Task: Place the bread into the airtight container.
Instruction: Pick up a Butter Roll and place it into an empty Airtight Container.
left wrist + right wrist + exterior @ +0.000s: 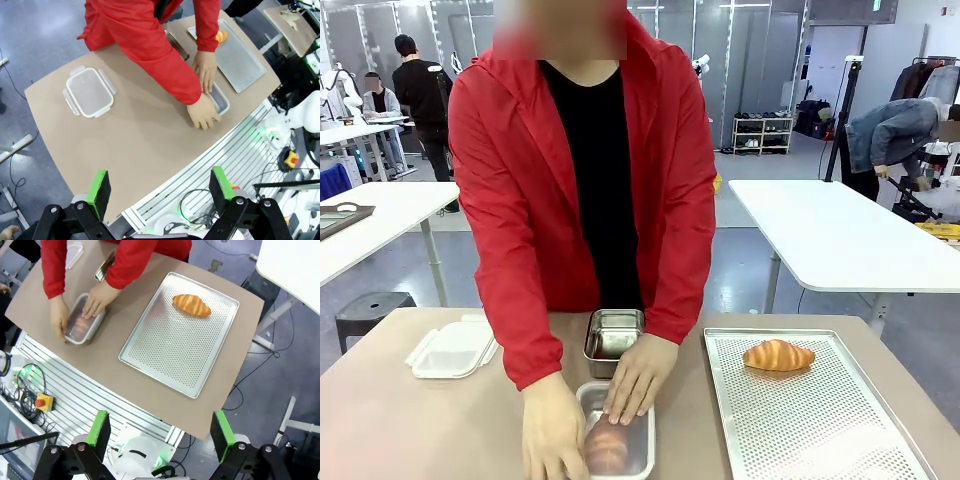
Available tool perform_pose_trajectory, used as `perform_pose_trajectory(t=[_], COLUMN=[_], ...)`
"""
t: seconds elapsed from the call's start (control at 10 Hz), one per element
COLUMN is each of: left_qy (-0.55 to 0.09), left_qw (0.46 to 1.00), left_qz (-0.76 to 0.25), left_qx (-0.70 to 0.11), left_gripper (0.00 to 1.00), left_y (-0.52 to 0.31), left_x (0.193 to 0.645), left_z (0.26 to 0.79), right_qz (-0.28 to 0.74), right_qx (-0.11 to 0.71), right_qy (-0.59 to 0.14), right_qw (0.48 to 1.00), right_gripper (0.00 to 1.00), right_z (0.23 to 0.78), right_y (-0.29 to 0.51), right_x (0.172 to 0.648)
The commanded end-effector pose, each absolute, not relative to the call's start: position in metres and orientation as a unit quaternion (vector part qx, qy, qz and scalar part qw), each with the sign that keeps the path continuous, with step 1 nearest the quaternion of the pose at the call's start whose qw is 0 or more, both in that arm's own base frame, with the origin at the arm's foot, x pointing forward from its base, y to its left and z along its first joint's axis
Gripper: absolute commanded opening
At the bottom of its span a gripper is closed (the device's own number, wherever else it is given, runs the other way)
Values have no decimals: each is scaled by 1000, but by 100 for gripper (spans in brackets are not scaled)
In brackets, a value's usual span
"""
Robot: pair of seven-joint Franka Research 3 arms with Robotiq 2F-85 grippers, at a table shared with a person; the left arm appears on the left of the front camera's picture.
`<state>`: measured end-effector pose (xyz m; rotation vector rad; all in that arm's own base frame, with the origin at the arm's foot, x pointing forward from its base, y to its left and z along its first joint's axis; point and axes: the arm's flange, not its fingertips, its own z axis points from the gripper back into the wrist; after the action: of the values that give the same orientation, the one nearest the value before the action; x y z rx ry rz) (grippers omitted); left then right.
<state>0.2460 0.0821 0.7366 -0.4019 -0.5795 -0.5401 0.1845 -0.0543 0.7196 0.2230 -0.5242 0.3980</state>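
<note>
Browned bread roll (608, 447) sits inside small rectangular plastic container (649, 445), at robot-side edge of brown table (380, 420), apparently under clear lid.

Person's one hand (552, 432) cups container's side. Other hand (640, 376) lies flat on top, fingers spread.

Step judged: sealing. Press evenly round all edges, brace box against sliding, don't crush bread.

Left gripper (160, 180) and right gripper (161, 422) both spread wide, empty, high above table. Best kept clear of hands.

Second golden croissant (778, 355) lies on perforated metal tray (810, 420), well apart from container.

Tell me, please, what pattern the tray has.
The tray is silver, gridded with small holes; the right wrist view shows it best.
</note>
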Motion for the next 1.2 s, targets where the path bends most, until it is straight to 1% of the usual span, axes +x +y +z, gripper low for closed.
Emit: perform_pose_trajectory(t=[0.0,0.1,0.2,0.3,0.4,0.5,0.7,0.8,0.9,1.0,1.1], left_qy=[-281,-281,-281,-281,-281,-281,-281,-281,-281,-281,-281], left_qw=[900,900,900,900,900,900,900,900,900,900,900], left_qz=[-270,-270,-270,-270,-270,-270,-270,-270,-270,-270,-270], left_qx=[-196,-196,-196,-196,-196,-196,-196,-196,-196,-196,-196], left_gripper=[100,100,100,100,100,100,100,100,100,100,100], left_y=[81,81,81,81,81,81,81,81,81,81,81], left_x=[245,245,245,245,245,245,245,245,245,245,245], left_z=[737,737,737,737,737,737,737,737,737,737,737], right_qz=[253,302,346,377,399,410,411,386,344,315,333], right_qx=[101,138,194,196,191,158,148,171,182,175,167], right_qy=[-315,-292,-287,-288,-283,-287,-297,-320,-362,-377,-367], right_qw=[909,897,872,858,851,851,849,848,847,853,852], right_gripper=[100,100,100,100,100,100,100,100,100,100,100], right_z=[759,751,724,694,666,630,601,615,642,653,655], right_y=[-55,-40,-17,7,27,45,50,34,-15,-67,-109], right_x=[188,224,253,270,278,281,281,282,283,281,270])
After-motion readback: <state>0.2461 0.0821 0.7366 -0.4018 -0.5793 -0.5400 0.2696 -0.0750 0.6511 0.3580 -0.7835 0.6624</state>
